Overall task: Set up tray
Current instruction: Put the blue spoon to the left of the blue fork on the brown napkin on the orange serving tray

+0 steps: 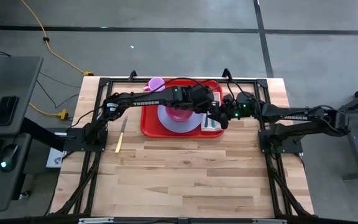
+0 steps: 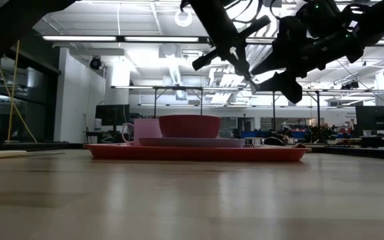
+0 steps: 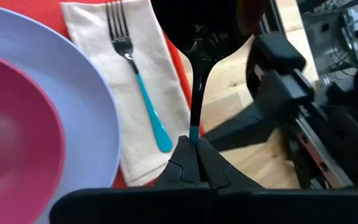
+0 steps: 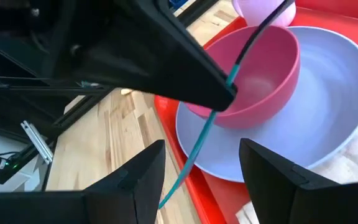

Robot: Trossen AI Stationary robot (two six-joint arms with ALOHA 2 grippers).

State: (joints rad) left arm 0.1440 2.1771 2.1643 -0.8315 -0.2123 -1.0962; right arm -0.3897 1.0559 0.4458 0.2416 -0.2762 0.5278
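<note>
The red tray [image 1: 151,127] lies on the wooden table. It carries a lavender plate [image 1: 166,121] with a pink bowl [image 1: 180,113], a lavender cup [image 1: 156,83], and a tan napkin [image 3: 154,62] with a teal-handled fork [image 3: 138,87] on it. My left gripper [image 1: 219,113] reaches across the tray to its right end, shut on a teal-handled spoon [image 3: 194,93]. My right gripper [image 4: 197,180] is open close beside it. The spoon's handle end [image 4: 173,186] shows between the right fingers; I cannot tell whether they touch. My left gripper pinches the spoon between its two fingertips, on the teal handle [image 3: 193,132] just where it meets the dark neck. The fingers lie across the spoon. It is lifted clear above the tray's right end, with the long teal handle [image 4: 204,130] sticking out past the fingers.
A pale stick-like utensil [image 1: 121,135] lies on the table left of the tray. Bare wood stretches from the tray to the near edge. Both arms crowd the tray's right end, above the napkin. The black frame [image 1: 92,149] runs along the table's sides.
</note>
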